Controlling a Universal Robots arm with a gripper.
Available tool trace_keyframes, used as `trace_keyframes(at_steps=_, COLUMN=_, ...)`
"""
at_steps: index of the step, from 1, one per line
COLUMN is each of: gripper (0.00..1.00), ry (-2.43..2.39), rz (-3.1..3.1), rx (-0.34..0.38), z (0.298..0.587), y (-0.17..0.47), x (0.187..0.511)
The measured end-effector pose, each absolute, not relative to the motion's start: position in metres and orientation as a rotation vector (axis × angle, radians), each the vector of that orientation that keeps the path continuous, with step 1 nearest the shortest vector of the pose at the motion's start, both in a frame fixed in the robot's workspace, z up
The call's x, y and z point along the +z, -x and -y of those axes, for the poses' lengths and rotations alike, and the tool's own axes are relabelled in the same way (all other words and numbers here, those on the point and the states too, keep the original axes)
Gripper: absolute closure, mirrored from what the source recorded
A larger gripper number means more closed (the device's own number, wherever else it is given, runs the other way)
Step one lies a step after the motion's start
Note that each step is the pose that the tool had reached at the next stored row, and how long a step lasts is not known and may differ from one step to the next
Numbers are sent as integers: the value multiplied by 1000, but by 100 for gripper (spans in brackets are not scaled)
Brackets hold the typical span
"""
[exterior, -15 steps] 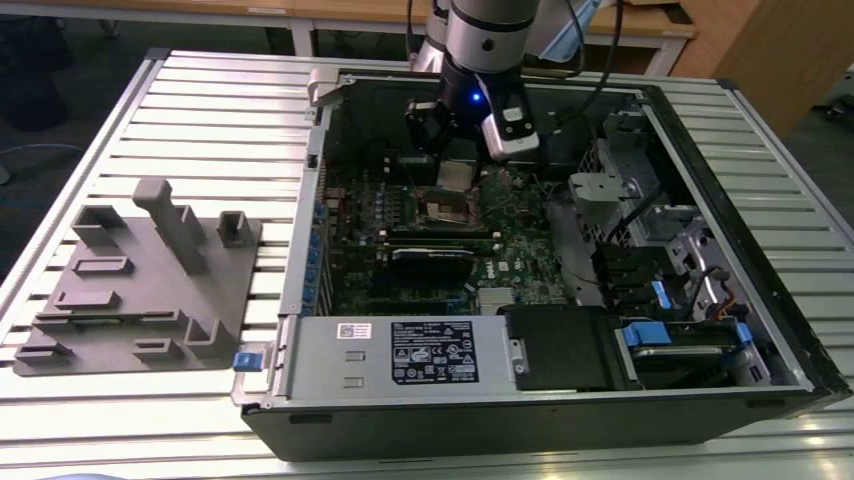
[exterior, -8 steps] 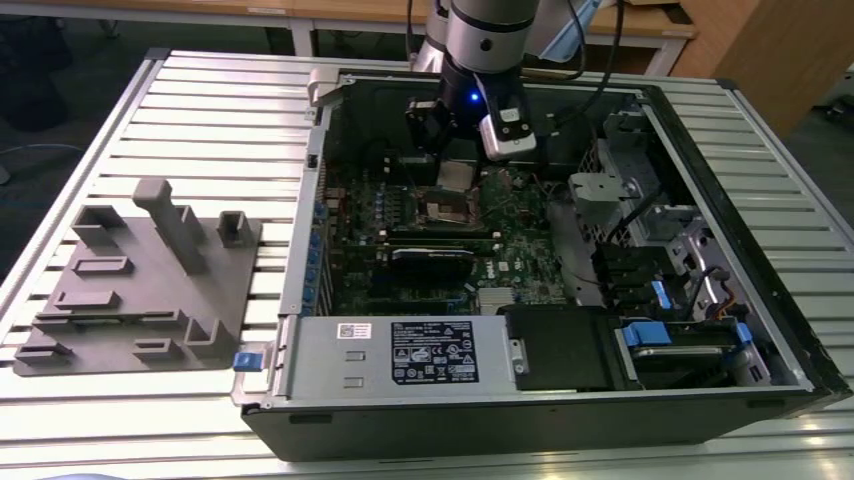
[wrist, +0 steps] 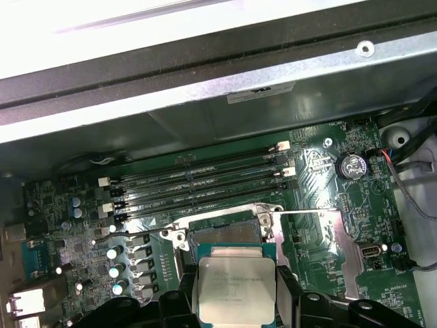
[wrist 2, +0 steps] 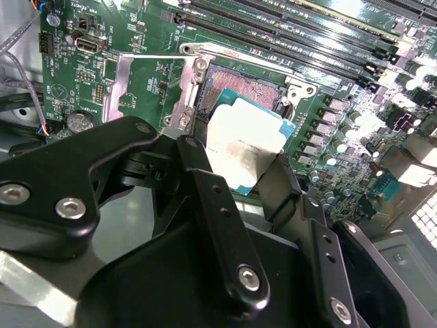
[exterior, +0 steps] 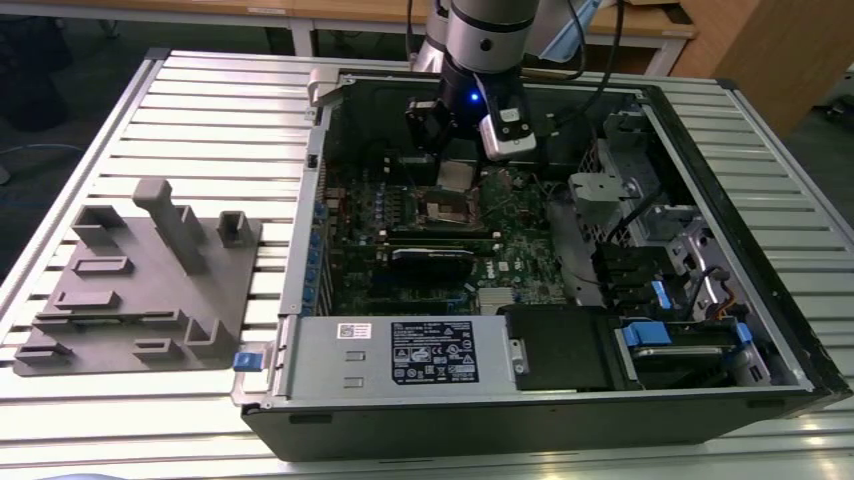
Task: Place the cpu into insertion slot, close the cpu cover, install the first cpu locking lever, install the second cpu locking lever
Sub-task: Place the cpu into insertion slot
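the gripper (wrist 2: pixel 240 179) is closed on the cpu (wrist 2: pixel 247 140), pinching its edges. the cpu hangs over the open insertion slot (wrist: pixel 225 237).

The cpu (wrist 2: pixel 246 147) sits between the fingers (wrist 2: pixel 205 184), just above the insertion slot (wrist: pixel 225 240).

The cpu (wrist: pixel 235 287) has a dull silver metal top. The gripper (wrist 2: pixel 239 174) is matt black, its screws (wrist 2: pixel 248 276) shiny steel. The motherboard (wrist: pixel 311 160) is glossy green, the table (exterior: pixel 200 110) ribbed pale metal.
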State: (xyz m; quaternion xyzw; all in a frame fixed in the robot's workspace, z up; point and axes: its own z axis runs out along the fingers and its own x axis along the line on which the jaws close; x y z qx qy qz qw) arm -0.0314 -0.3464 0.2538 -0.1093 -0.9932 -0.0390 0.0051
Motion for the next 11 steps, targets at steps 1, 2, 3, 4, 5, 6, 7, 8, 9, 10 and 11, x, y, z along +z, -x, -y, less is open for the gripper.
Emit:
trace_keyframes(at_steps=1, gripper=46, ry=343, rz=3110, rx=-122, z=346, y=31, x=254)
trace_keyframes(at_steps=2, gripper=46, ry=346, rz=3110, rx=-122, z=346, y=31, x=254)
trace_keyframes(at_steps=3, gripper=46, ry=351, rz=3109, rx=-122, z=346, y=31, x=254)
trace_keyframes(at_steps=4, gripper=46, ry=356, rz=3109, rx=-122, z=346, y=31, x=254)
trace_keyframes(at_steps=5, gripper=46, ry=362, rz=3108, rx=-122, z=346, y=31, x=254)
trace_keyframes(at_steps=6, gripper=46, ry=374, rz=3107, rx=-122, z=346, y=31, x=254)
trace_keyframes(at_steps=7, gripper=46, ry=388, rz=3106, rx=-122, z=346, y=31, x=254)
trace_keyframes(at_steps=8, gripper=46, ry=403, rz=3104, rx=-122, z=346, y=31, x=253)
trace_keyframes(at_steps=9, gripper=46, ry=418, rz=3103, rx=-122, z=346, y=31, x=253)
trace_keyframes(at_steps=10, gripper=46, ry=435, rz=3101, rx=-122, z=346, y=31, x=253)
trace_keyframes(at_steps=11, gripper=46, ry=450, rz=3099, rx=-123, z=346, y=31, x=253)
